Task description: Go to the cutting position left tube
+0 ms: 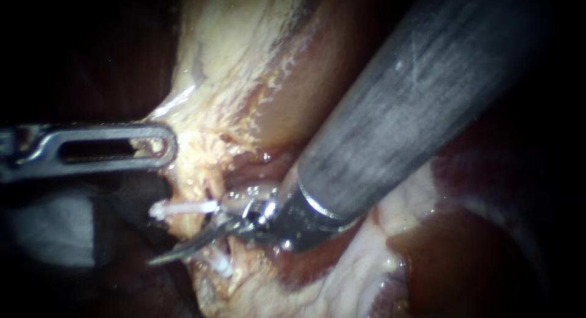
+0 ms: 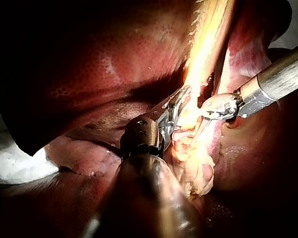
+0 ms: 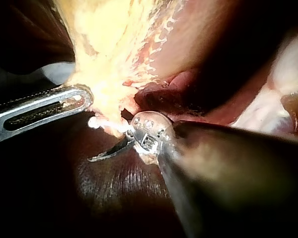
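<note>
A: Tube's place?
B: Pale tube (image 1: 183, 207) lay just beside the curved blades of the right instrument (image 1: 160, 257), under the fatty tissue (image 1: 213, 55)—blades stood open, empty. Left instrument (image 1: 165, 147) pinched that fatty tissue between its jaws.
A: Handling?
B: Judged thin, soft, slick—easily torn; best taken mid-span. No writing was legible.
</note>
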